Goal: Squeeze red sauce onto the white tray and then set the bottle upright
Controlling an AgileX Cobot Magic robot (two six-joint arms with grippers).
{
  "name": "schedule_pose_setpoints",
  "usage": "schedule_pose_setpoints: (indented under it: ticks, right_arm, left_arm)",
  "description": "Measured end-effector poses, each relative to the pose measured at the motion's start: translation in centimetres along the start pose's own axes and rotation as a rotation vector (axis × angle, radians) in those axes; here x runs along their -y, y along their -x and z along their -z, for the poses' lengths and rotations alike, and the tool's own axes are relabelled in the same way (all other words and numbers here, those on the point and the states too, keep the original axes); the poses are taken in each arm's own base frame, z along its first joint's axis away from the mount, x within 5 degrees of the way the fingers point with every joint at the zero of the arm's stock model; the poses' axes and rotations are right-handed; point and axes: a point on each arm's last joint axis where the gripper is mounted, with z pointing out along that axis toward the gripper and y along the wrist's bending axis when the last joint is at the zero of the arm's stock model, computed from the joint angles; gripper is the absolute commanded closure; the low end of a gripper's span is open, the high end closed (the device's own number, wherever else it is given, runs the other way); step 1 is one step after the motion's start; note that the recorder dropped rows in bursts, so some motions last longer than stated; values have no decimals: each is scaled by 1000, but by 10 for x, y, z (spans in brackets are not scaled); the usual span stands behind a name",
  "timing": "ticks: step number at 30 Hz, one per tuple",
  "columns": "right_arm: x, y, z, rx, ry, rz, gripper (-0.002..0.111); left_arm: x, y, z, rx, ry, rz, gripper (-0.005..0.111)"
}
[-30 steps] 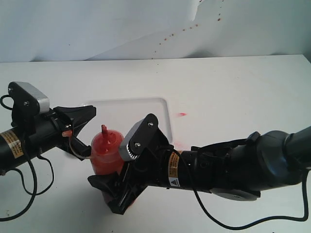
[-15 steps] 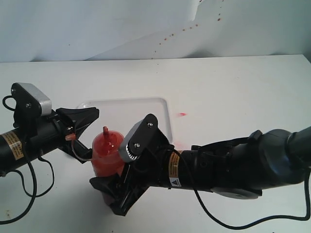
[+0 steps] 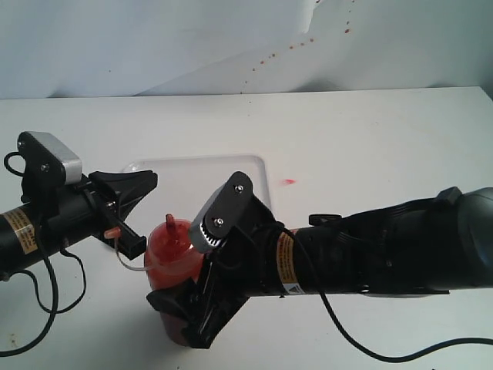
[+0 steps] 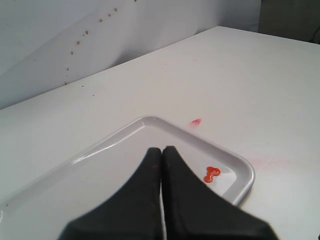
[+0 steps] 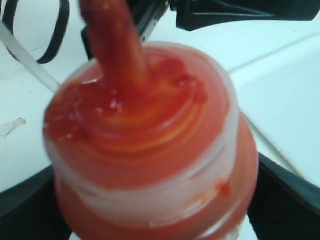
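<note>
The white worktop (image 3: 370, 139) takes up most of the exterior view, with a pale backdrop (image 3: 154, 38) behind it that's dotted with little red specks. Next biggest is the right arm (image 3: 370, 258), a chunky black thing coming in from the right side and crossing past the middle. The left arm (image 3: 46, 220) comes in from the left edge and sits lower in the picture than the tray's far rim.

The white tray (image 3: 200, 181) lies flat on the worktop between the two arms, and the right arm covers its near right corner. The squeeze bottle (image 3: 171, 258) is off the tray, just in front of its near edge, upright with the red nozzle (image 3: 169, 222) pointing up. The right gripper (image 3: 181, 320) has it: its fingers (image 5: 287, 200) sit on either side of the lower body, clamped around it. Whether the base is actually resting on the worktop is hard to call from here.

The left gripper (image 4: 161, 152) has its fingers pressed flat together with nothing between them, hovering over the tray.

Smaller stuff: the red sauce (image 4: 211, 174) is a few glossy drops run together in one corner of the tray, close to the rim. There's a pinkish smear (image 4: 196, 121) on the worktop just outside the tray. The bottle's thin cap tether (image 3: 127, 258) loops out toward the left gripper.
</note>
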Motion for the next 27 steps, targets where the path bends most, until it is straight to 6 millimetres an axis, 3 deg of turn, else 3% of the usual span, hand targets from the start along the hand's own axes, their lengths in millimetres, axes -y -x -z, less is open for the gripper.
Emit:
schedule_pose_setpoints:
  ticks: [7,14,27]
  right_arm:
    - [0,0,1,-9,-4,-13,34]
    - [1,-1,1,-18,-11,-8,13]
    - [0,-2,1,-29,-4,11,12]
  left_arm:
    - [0,0,0,0,0,0,107]
    - [0,0,0,0,0,0,107]
    - [0,0,0,0,0,0,107]
